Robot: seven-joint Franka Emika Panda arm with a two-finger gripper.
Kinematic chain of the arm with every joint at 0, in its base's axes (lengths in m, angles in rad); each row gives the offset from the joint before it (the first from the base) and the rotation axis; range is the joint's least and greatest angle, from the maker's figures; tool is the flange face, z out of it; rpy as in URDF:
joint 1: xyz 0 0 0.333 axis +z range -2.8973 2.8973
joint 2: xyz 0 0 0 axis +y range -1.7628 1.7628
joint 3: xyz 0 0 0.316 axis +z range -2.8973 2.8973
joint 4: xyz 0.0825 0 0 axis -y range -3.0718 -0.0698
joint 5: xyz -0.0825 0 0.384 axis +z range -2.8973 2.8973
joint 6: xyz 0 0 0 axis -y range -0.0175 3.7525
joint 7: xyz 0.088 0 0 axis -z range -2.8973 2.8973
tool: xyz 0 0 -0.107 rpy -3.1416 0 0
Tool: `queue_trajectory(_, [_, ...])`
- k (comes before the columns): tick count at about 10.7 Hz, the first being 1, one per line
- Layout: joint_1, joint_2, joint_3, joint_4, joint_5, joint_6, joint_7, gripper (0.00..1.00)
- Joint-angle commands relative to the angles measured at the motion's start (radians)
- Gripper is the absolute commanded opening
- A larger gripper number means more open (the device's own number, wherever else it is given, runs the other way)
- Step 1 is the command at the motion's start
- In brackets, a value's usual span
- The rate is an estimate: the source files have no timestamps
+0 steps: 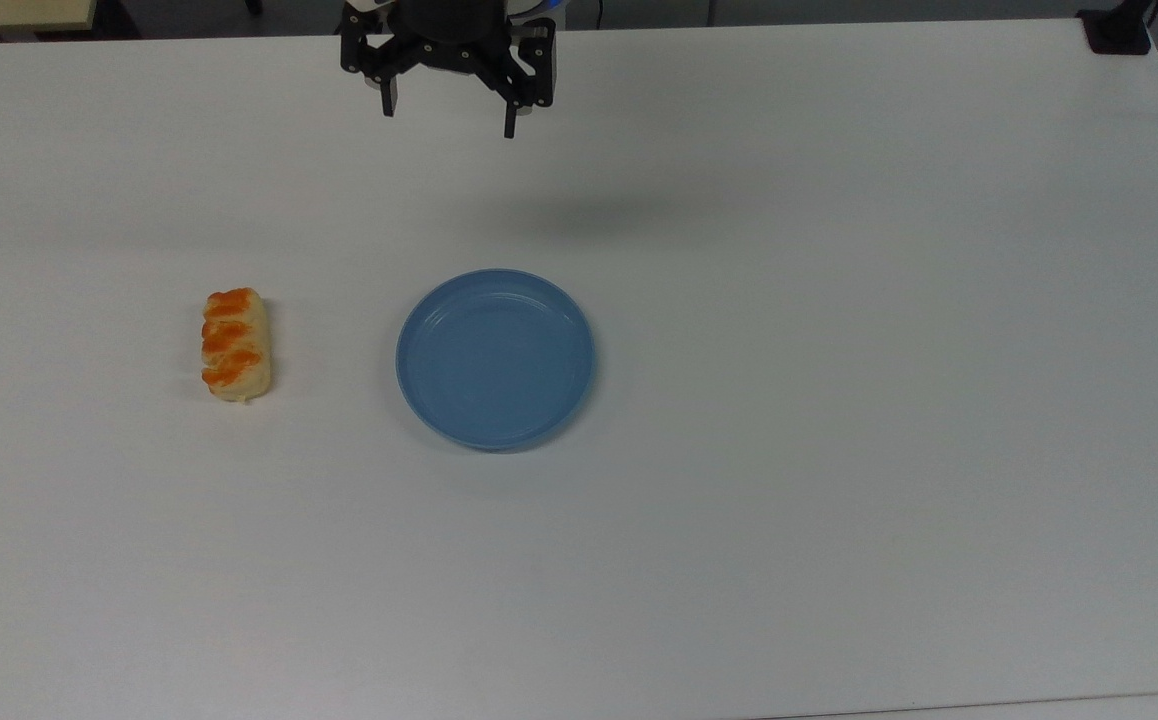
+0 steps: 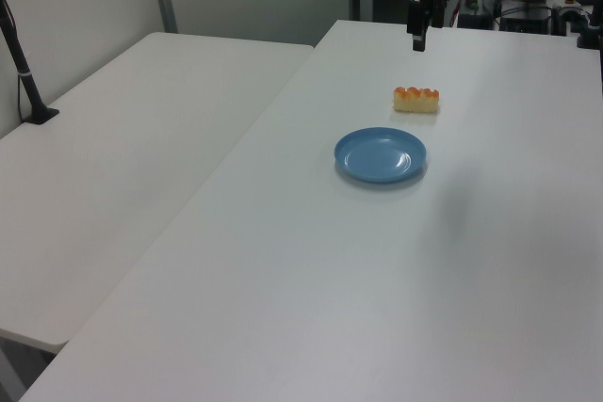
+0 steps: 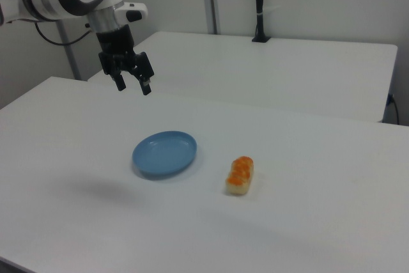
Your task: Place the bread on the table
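Note:
The bread [image 1: 235, 345] [image 2: 416, 100] [image 3: 240, 174], a pale bun with orange-glazed humps, lies on the white table [image 1: 839, 400] [image 2: 311, 308] [image 3: 57, 126], at the top view's left of the blue plate. My gripper [image 1: 449, 118] [image 2: 417, 43] [image 3: 132, 85] hangs open and empty high above the table's far edge, well away from the bread, fingers pointing down.
An empty round blue plate [image 1: 495, 358] [image 2: 380, 155] [image 3: 165, 153] sits mid-table. A second white table [image 2: 122, 167] [image 3: 275, 68] adjoins. A black post [image 2: 21, 63] [image 3: 259, 4] stands on it. A black clamp [image 1: 1119, 30] grips the top view's upper right corner.

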Motion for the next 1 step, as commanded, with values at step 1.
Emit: queue_trajectory(1, [0.007,-0.041,-0.005,-0.037,0.004,-0.007,0.011,1.00])
